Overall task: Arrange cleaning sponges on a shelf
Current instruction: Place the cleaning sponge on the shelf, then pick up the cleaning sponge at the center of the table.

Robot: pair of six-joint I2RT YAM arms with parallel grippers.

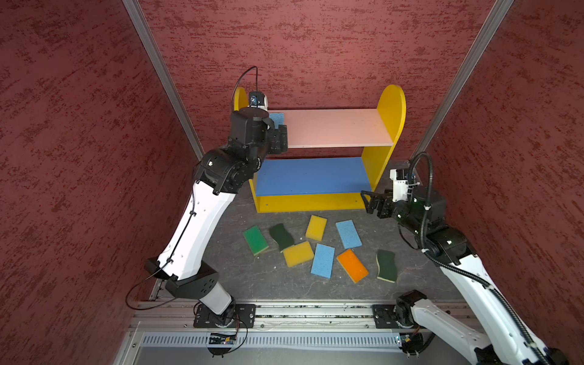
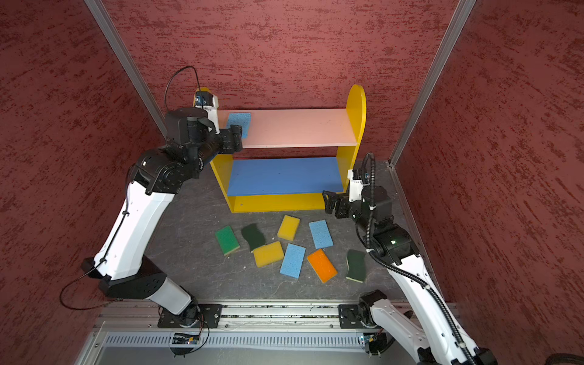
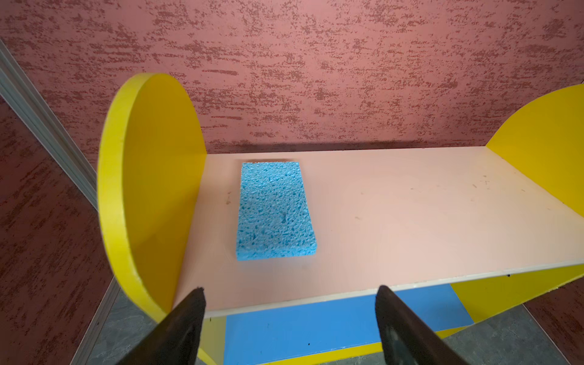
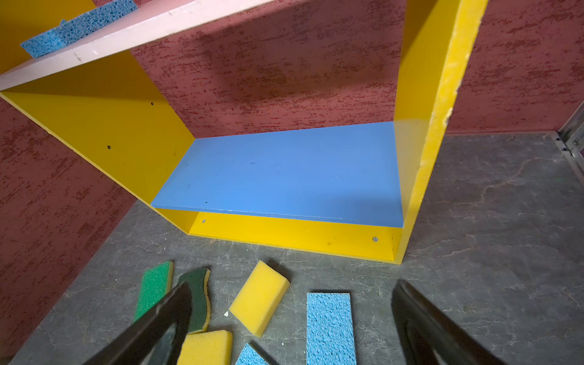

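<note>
The shelf (image 1: pixel 335 126) stands against the back wall, with a pink top board, a blue middle board (image 1: pixel 313 175) and yellow sides. One light blue sponge (image 3: pixel 275 211) lies flat at the left end of the pink board, also seen in both top views (image 2: pixel 239 121). My left gripper (image 3: pixel 290 289) hangs open just in front of that board's edge, apart from the sponge. Several sponges lie loose on the grey floor before the shelf: bright green (image 1: pixel 255 239), dark green (image 1: pixel 281 236), yellow (image 1: pixel 316 227), light blue (image 1: pixel 348 234), orange (image 1: pixel 352 265). My right gripper (image 4: pixel 294 284) is open above them, holding nothing.
Red textured walls close in the back and both sides, with aluminium posts (image 1: pixel 164 79) at the corners. A metal rail (image 1: pixel 316 313) runs along the front and carries both arm bases. A second dark green sponge (image 1: pixel 386 265) lies close to the right arm.
</note>
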